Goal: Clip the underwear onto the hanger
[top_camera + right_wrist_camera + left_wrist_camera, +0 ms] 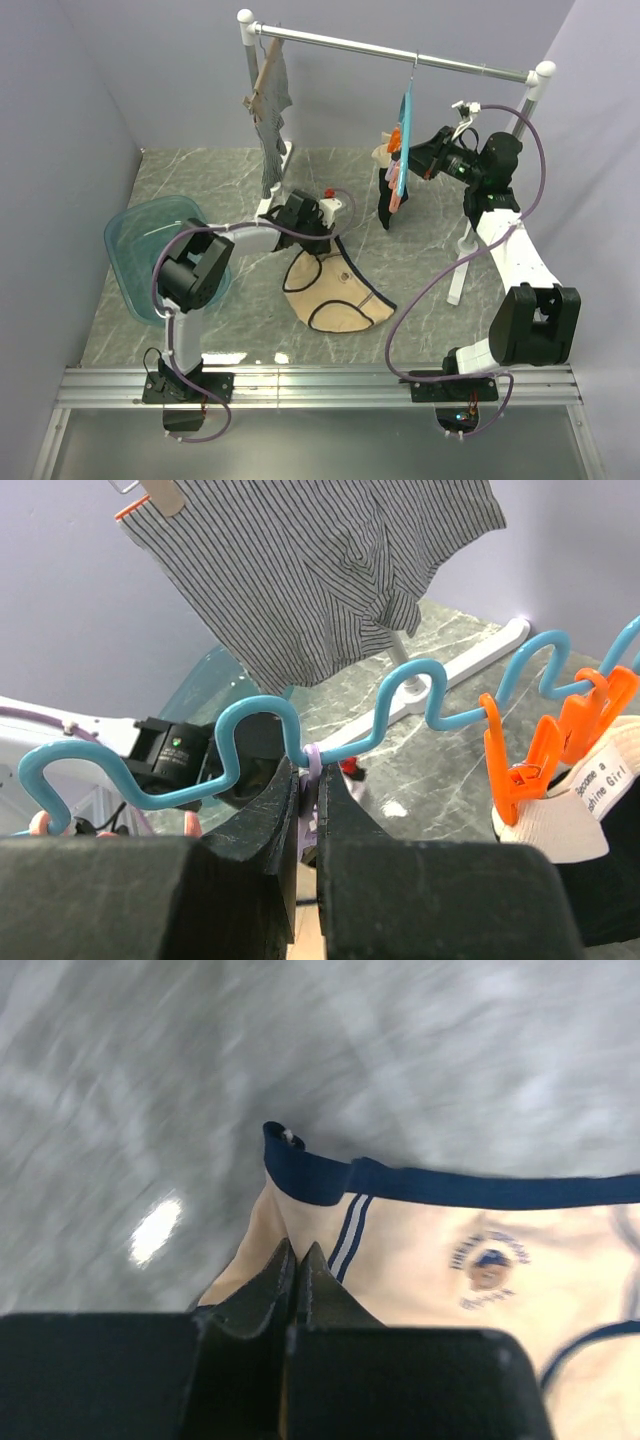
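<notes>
Lifting could slip the underwear (430, 1260) from your left claw (300, 1251), shut on just its edge; your right claw (308, 772), clamped on a purple clip (313, 754) of the hanger (402, 693), could twist it.

Rail across the far side, underwear on the table in front of it.
The rail (380, 48) spans the far end of the table (200, 170). A garment (270, 110) hangs from its left end. The hanger (404, 125) hangs right of its middle, with another pair of briefs (386, 205) dangling below. The right gripper (305, 770) pinches the hanger from the right. The underwear (340, 300) lies mid-table, its far left corner held in the left gripper (300, 1252). A tub (125, 250) sits at the left edge.
</notes>
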Robot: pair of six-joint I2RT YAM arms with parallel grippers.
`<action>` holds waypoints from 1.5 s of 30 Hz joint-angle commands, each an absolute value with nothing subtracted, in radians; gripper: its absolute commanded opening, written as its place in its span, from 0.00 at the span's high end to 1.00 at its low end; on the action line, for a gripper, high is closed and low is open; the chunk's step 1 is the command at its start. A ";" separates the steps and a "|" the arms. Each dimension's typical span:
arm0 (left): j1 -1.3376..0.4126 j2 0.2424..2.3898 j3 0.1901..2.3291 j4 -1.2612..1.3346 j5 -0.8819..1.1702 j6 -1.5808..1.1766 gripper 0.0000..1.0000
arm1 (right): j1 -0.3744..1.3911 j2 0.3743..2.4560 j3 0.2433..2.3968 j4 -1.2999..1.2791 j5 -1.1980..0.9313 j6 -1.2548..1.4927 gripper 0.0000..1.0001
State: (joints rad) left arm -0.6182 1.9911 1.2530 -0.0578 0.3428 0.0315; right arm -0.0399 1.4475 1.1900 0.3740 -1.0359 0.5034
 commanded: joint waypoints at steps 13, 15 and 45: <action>-0.635 1.891 1.239 0.799 0.632 -0.363 1.00 | -0.046 1.359 1.088 0.512 -0.985 0.658 1.00; -0.641 1.890 1.253 0.808 0.621 -0.380 1.00 | -0.044 1.351 1.072 0.514 -0.957 0.660 1.00; -0.723 1.812 1.365 0.585 0.238 -0.506 1.00 | -0.005 1.243 0.970 0.405 -0.615 0.704 1.00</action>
State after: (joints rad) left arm -0.7155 1.8687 1.3231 0.5911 0.2707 -0.4755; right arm -0.0105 1.2568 0.9924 0.4103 -0.6296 0.7017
